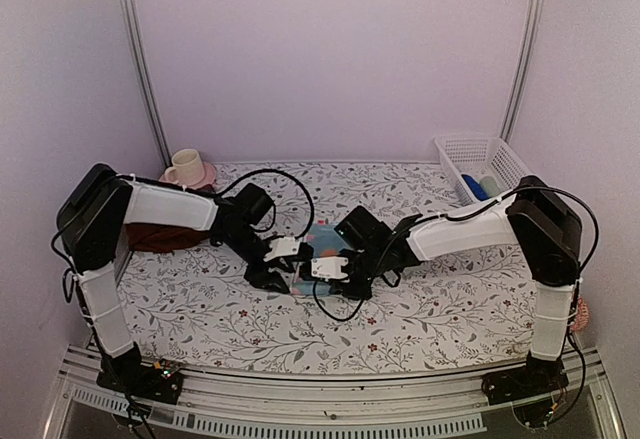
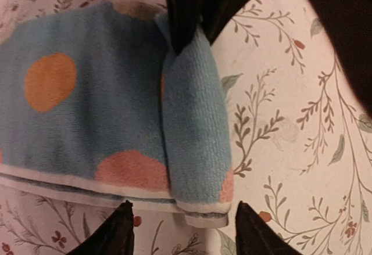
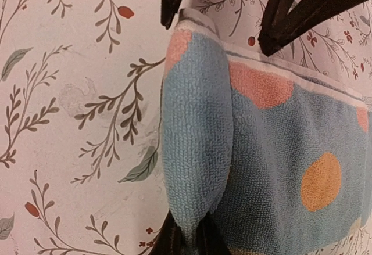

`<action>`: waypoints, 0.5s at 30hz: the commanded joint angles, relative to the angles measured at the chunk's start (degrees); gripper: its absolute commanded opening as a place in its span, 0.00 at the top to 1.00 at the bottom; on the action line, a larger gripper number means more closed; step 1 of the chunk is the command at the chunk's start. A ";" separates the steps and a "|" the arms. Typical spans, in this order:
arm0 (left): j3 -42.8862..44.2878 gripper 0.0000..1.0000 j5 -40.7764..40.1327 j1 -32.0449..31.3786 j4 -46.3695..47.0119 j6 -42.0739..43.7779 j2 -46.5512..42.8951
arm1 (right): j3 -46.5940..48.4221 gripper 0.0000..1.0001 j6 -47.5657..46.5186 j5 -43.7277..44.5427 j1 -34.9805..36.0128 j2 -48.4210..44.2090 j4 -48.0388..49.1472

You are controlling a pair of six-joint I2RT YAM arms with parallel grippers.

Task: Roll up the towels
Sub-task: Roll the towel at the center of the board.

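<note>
Barely begun: one fold in.
Right gripper (image 3: 187,236) pinches fold of small light-blue patched terry towel (image 2: 104,121); left gripper (image 2: 183,232) open, empty; dark maroon towel (image 1: 160,239) untouched.

The walls (image 1: 330,49) are plain and pale, with a soft purple look. The light is even, with no strong shadows. Two thin metal poles go up the far wall, one on the left (image 1: 140,59) and one on the right (image 1: 525,49). The table cover (image 1: 230,309) is white with little twigs, leaves and red flowers. A cream cup (image 1: 185,167) sits on a pink saucer (image 1: 207,176) at the far left. A white basket (image 1: 480,159) with holes in its sides stands at the far right, with something blue inside. A metal rail (image 1: 320,384) runs along the near edge.
</note>
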 commanded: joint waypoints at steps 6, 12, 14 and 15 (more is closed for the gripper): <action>-9.27 0.32 -3.27 1.68 16.09 -3.80 -10.33 | 7.09 0.92 5.85 -11.34 -3.30 5.82 -12.23; -16.42 0.34 -2.19 2.83 25.20 -2.41 -15.36 | 8.80 0.92 8.53 -17.53 -5.87 6.32 -14.45; -18.54 0.35 -2.04 2.83 27.41 -0.83 -16.66 | 9.98 0.91 9.77 -19.59 -6.90 6.74 -15.44; -19.68 0.36 -2.16 2.83 28.82 -0.14 -17.36 | 10.97 0.91 10.18 -20.78 -7.46 7.18 -16.38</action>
